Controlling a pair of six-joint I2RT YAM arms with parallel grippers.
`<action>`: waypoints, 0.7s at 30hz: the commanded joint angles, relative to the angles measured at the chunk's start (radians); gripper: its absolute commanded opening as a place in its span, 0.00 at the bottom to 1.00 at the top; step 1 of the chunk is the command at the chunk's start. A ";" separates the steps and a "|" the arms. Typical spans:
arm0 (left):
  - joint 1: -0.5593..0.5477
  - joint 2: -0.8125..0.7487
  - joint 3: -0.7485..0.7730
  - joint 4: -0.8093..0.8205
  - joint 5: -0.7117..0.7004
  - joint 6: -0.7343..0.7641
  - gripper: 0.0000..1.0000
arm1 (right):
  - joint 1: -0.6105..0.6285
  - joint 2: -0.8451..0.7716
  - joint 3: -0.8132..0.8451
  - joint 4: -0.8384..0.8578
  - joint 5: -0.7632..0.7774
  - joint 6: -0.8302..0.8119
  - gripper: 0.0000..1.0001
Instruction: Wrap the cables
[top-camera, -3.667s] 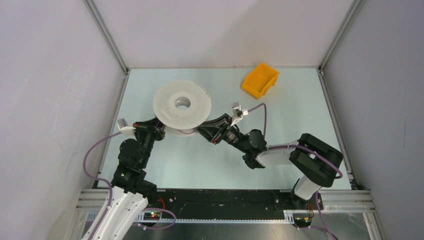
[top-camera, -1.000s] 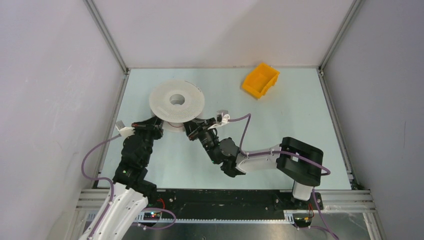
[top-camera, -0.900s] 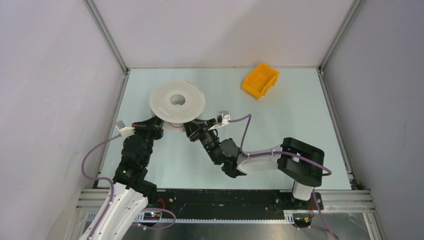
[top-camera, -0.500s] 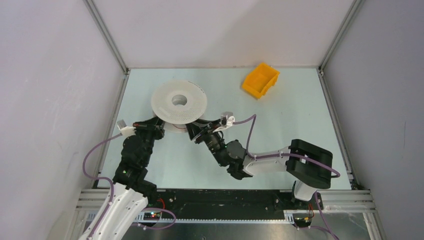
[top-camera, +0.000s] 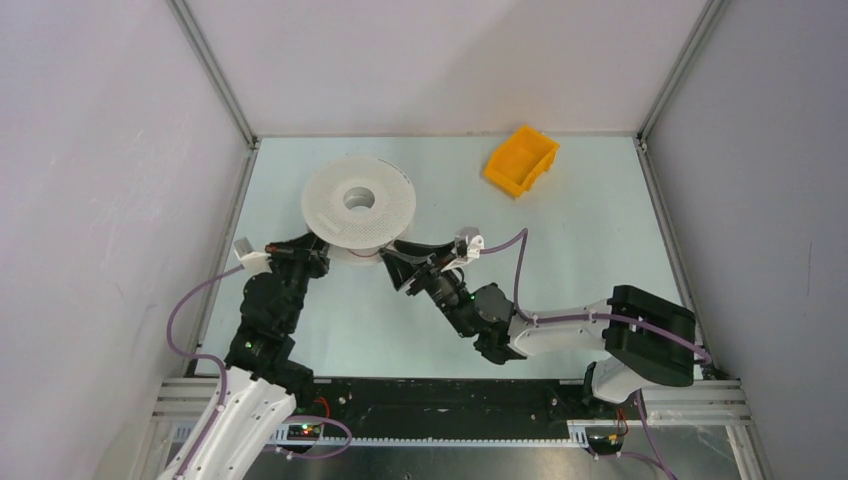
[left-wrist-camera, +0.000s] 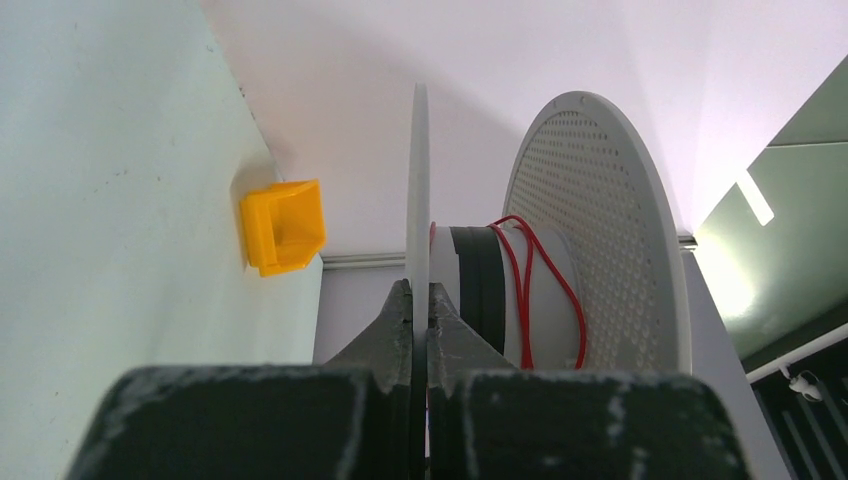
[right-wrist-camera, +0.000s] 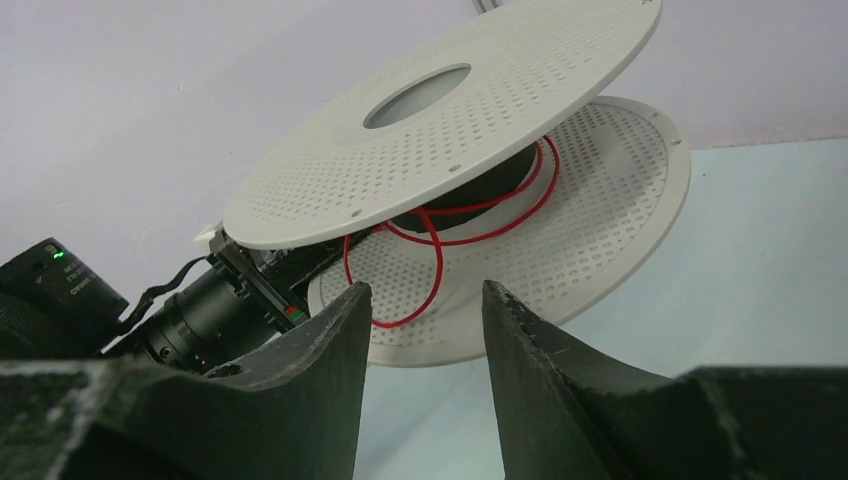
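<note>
A white perforated spool (top-camera: 358, 203) is held tilted above the table, with thin red cables (right-wrist-camera: 441, 247) in loose loops round its hub, between the two flanges. The cables (left-wrist-camera: 522, 290) also show on the hub in the left wrist view. My left gripper (left-wrist-camera: 420, 289) is shut on the thin edge of one flange (left-wrist-camera: 418, 180), at the spool's near left (top-camera: 316, 256). On the near right, just off the spool's rim, my right gripper (right-wrist-camera: 425, 293) stands open and holds nothing (top-camera: 402, 264). The lowest red loop hangs just beyond its fingertips.
A yellow bin (top-camera: 521, 158) lies at the back right of the table, and shows small past the spool in the left wrist view (left-wrist-camera: 285, 225). The left arm's black wrist (right-wrist-camera: 190, 315) sits close to the left of my right fingers. Grey walls enclose the table.
My right gripper has opened and drawn back to the right, away from the spool's hub. The spool shifted slightly. The left gripper has kept its hold.
</note>
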 joint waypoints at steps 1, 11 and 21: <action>-0.007 -0.025 0.015 0.157 0.017 -0.047 0.00 | 0.002 -0.078 -0.034 -0.043 -0.052 -0.051 0.50; -0.007 0.011 0.030 0.158 0.028 0.008 0.00 | 0.002 -0.266 -0.165 -0.214 -0.197 0.028 0.49; -0.007 0.218 0.055 0.292 0.124 0.129 0.00 | 0.022 -0.622 -0.386 -0.515 -0.208 0.061 0.47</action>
